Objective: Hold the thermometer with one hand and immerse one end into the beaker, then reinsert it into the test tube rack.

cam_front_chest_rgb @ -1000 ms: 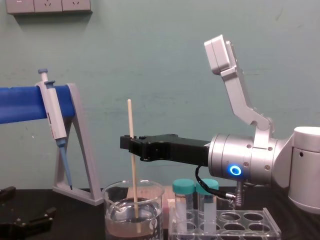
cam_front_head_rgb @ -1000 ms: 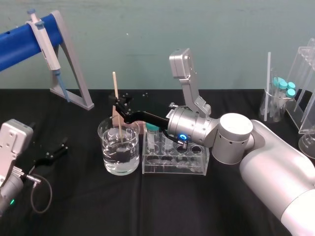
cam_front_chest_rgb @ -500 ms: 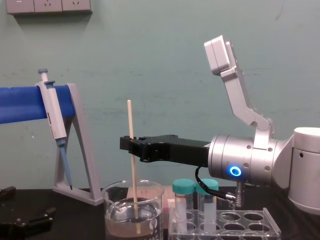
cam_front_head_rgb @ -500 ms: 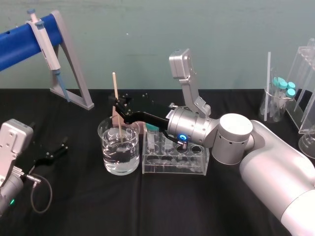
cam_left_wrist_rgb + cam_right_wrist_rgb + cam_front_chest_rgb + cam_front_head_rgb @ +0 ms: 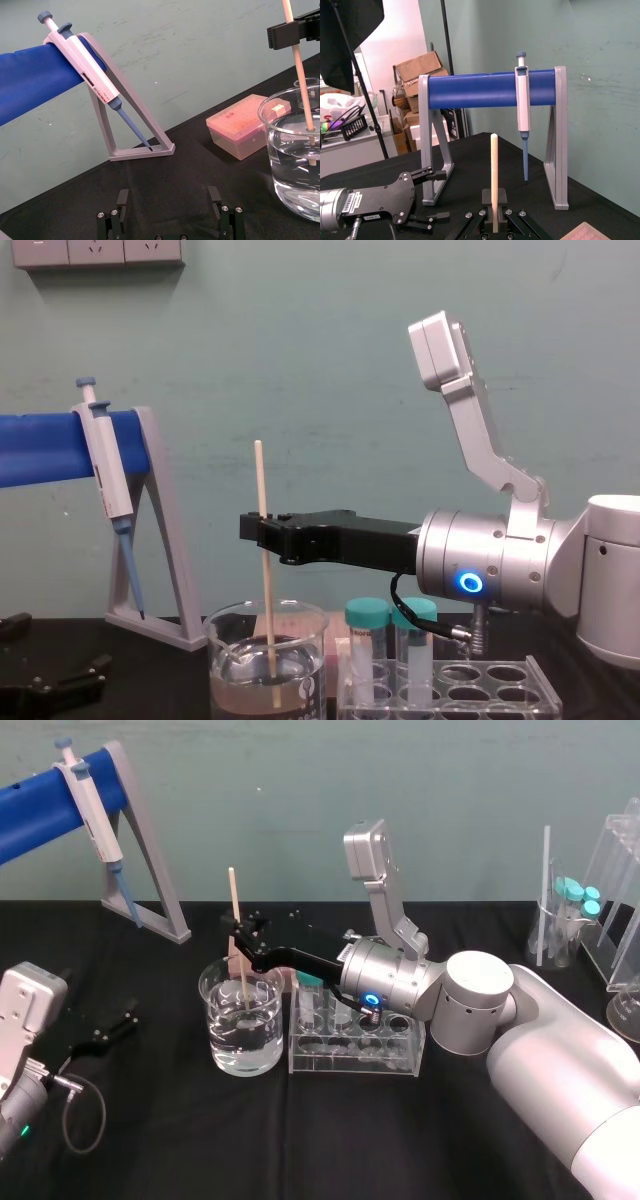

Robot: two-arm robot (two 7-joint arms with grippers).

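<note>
Idling by the front left corner of the black bench point(image 5: 300, 1150), the left gripper point(image 5: 108, 1028) has its jaws spread apart with nothing between them. Farther in, near the bench's middle, the beaker point(image 5: 241, 1025) stands partly filled with clear liquid, just left of the test tube rack point(image 5: 355, 1058), which holds two teal-capped tubes point(image 5: 366, 640) at its left end. The right gripper point(image 5: 241, 933) reaches in from the right above the beaker, its jaws pinching the thermometer point(image 5: 233, 890) at about mid-length (the rod stands nearly upright). The thermometer's lower end is under the liquid inside the glass. Behind the beaker sits a pink box point(image 5: 245, 125), and toward the far left corner a grey stand point(image 5: 142, 151) with a blue bar carries a pipette point(image 5: 87, 67).
</note>
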